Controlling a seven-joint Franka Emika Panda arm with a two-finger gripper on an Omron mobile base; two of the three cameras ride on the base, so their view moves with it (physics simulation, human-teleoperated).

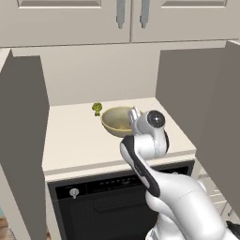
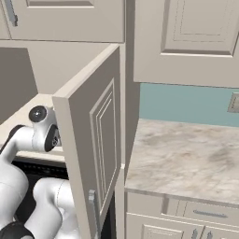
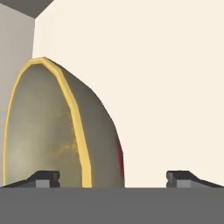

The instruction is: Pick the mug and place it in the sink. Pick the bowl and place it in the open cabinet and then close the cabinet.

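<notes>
The olive-tan bowl [image 1: 115, 123] sits upright on the beige floor of the open cabinet [image 1: 70, 140], toward its middle. My gripper [image 1: 133, 116] is at the bowl's right rim. In the hand view the bowl [image 3: 48, 140] looms close on the left with its yellow rim running down between my fingertips [image 3: 43, 177], which stand wide apart and clear of it, so the gripper [image 3: 113, 177] is open. Both cabinet doors stand swung out; the right door [image 2: 93, 135] hides part of the arm in the right base view. The mug and the sink are out of view.
A tiny green broccoli-like item [image 1: 97, 108] stands just behind and left of the bowl. The black oven [image 1: 108, 201] is below the cabinet. Shorter cream cabinets with metal handles [image 1: 121, 14] hang above. A marble counter [image 2: 186, 158] lies right of the open door.
</notes>
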